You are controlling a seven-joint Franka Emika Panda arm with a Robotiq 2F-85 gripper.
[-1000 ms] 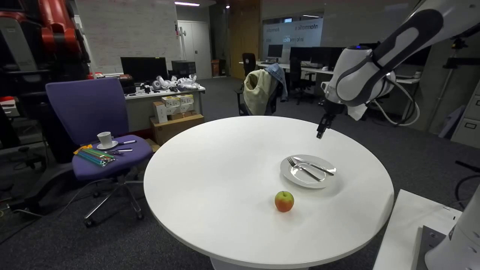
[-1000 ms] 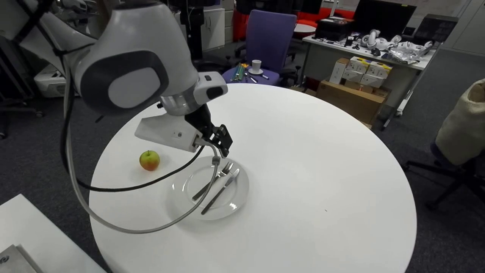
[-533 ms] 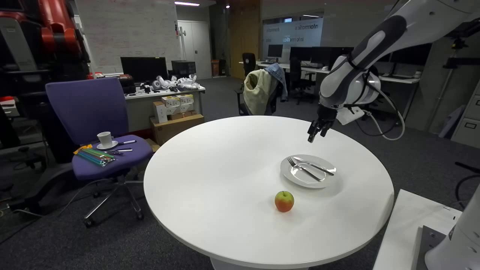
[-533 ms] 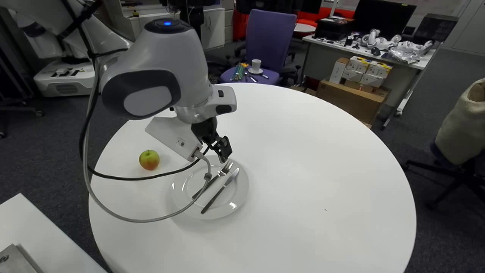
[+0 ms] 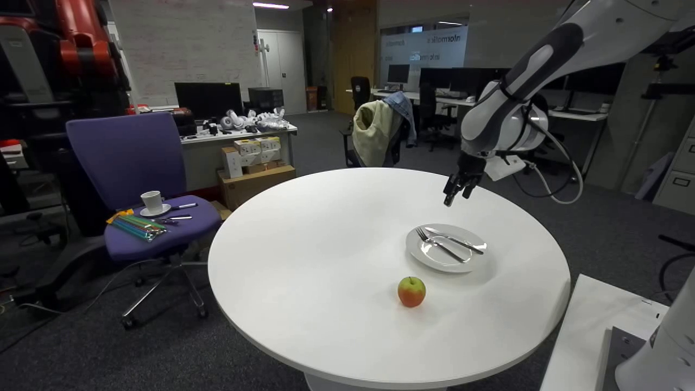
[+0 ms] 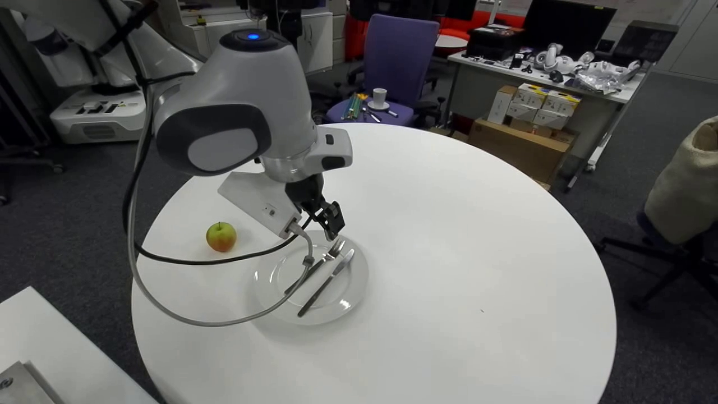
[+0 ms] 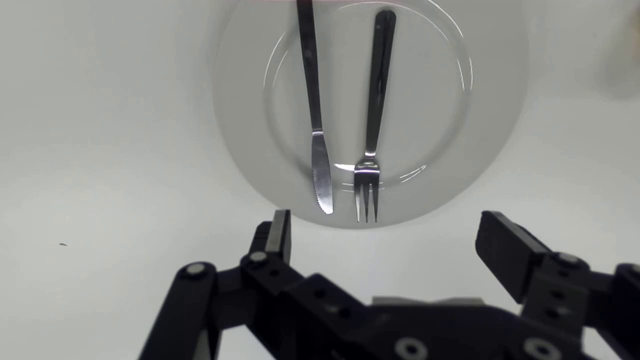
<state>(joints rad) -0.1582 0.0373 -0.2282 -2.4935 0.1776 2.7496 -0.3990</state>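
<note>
Wrist view, pincer (image 7: 385,229): spread wide, empty, suspended near the plate (image 7: 492,100).
Fork (image 7: 374,117), knife (image 7: 315,107): laid apart on the plate; any grip is best squared across one handle, the plate left unpressed.
Table (image 5: 304,260), in an exterior view: white, round; an apple (image 5: 411,292) set near the plate.
Purple chair (image 6: 399,56), in an exterior view: stood beyond the table, bearing a white cup (image 6: 380,97).

The arm (image 6: 241,78) looks smooth and white to me, with a blue light (image 6: 253,36) in its black cap (image 6: 250,45) at twelve o'clock and a charcoal band (image 6: 202,119) around a pale oval (image 6: 222,149) near seven; black and grey cables (image 6: 207,262) loop at six; the gripper (image 7: 387,235) is black with pale screws (image 7: 411,348).
</note>
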